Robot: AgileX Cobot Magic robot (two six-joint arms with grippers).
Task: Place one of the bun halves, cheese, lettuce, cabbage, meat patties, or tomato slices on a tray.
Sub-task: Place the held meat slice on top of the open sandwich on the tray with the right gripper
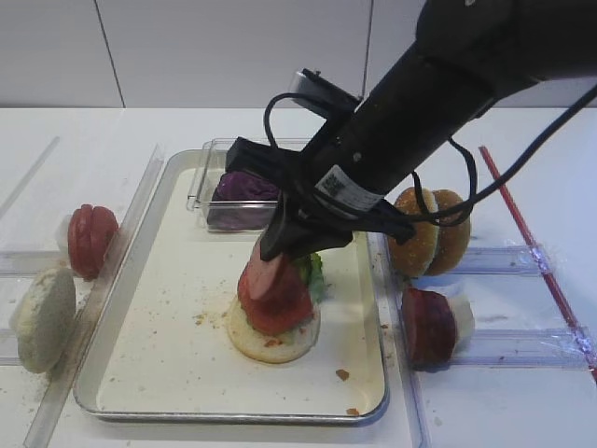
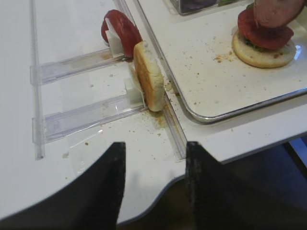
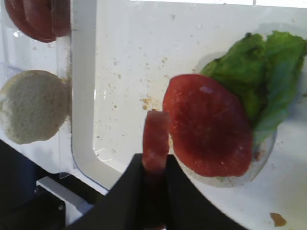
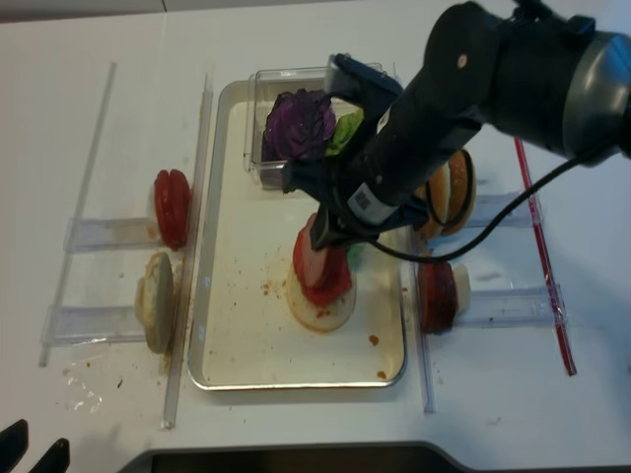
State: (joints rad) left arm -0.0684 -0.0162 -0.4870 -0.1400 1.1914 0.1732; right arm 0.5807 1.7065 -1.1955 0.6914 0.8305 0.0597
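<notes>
**One patty pinched above a part-built stack**

One meat patty (image 3: 156, 141), a thin disc with a pink face and darker rim, sits edge-on between the black fingers of my right gripper (image 3: 154, 167); the jaws are pressed onto it. In the high view I see it tilted and hanging over the stack, its lower edge close to or touching the slice below; I cannot tell which.

The stack lies on the tray (image 1: 140, 373), a rectangular silver pan with rounded corners, a raised rim and a cream floor dotted with brown crumbs. From the bottom up it consists of:

1. a pale, flat-faced bun half (image 1: 272, 343);
2. crinkled green lettuce (image 3: 261, 76), projecting on one side;
3. a glossy red tomato slice (image 3: 208, 127), round and smooth.

A clear plastic box (image 1: 201, 182) at the far end of the tray holds the dark purple cabbage (image 1: 244, 188), a ruffled clump.

Clear plastic racks flank the tray. On the left side stand more red slices (image 1: 90, 240) and a pale bun half (image 1: 45, 317) with a grainy cut face. On the right side stand golden sesame-topped buns (image 1: 431, 229) and one dark red patty (image 1: 427, 325).

My left gripper (image 2: 153, 184) hovers over the white table edge, its two dark textured fingers spread apart and holding nothing.
</notes>
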